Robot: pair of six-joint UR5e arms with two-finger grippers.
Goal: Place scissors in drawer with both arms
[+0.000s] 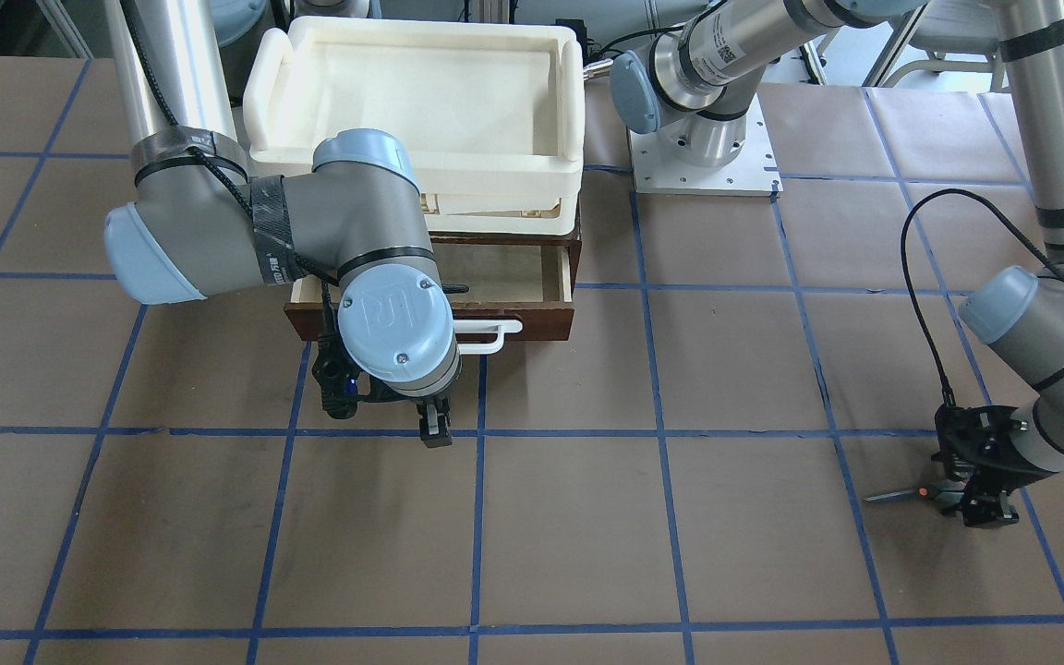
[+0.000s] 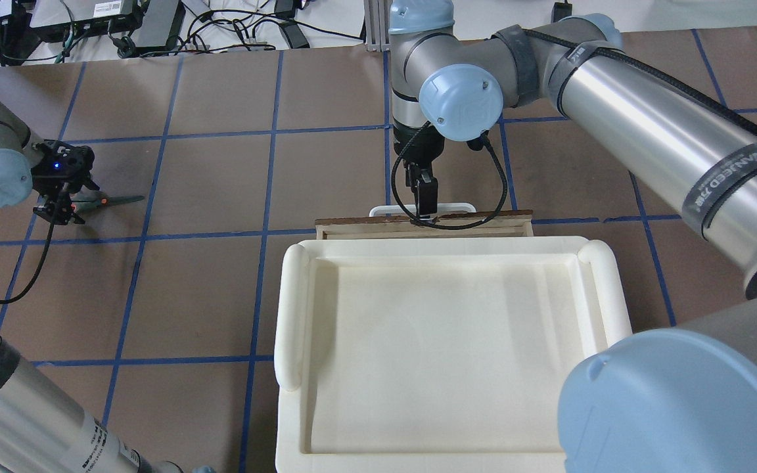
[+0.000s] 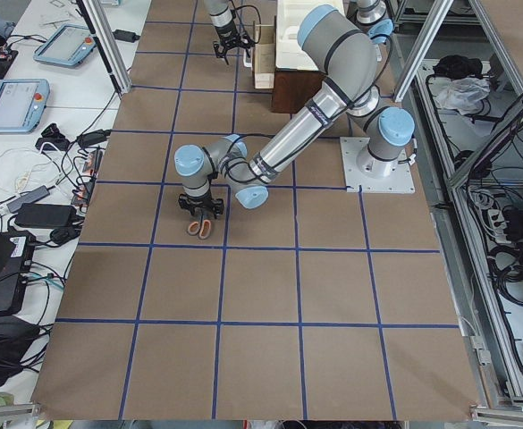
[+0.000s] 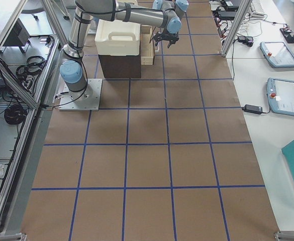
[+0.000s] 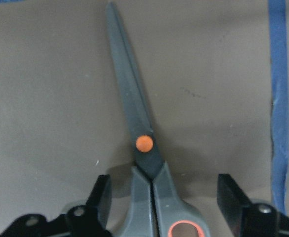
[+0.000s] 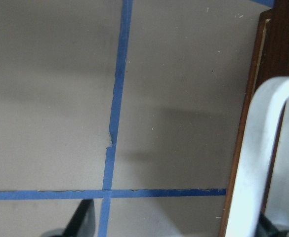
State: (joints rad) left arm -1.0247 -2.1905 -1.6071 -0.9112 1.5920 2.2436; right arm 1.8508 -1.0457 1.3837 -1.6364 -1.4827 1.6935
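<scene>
Left hand (image 5: 165, 193), spread wide, straddles the small grey-handled dark-bladed scissors (image 5: 133, 114); should centre handles between its fingers, then close squarely.

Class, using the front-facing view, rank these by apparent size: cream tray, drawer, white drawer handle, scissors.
1. Cream tray.
2. Drawer, partly behind the right arm.
3. White handle and scissors: both small and partly hidden, too close to rank.

Two arms (image 1: 218, 240) (image 1: 1031, 323), two claws (image 1: 435, 429) (image 1: 985, 513). One scissors (image 5: 142, 143), one drawer (image 1: 532, 323), one tray (image 1: 504, 166). Seemingly two tablets (image 4: 279, 54) (image 4: 289, 97) offside.
</scene>
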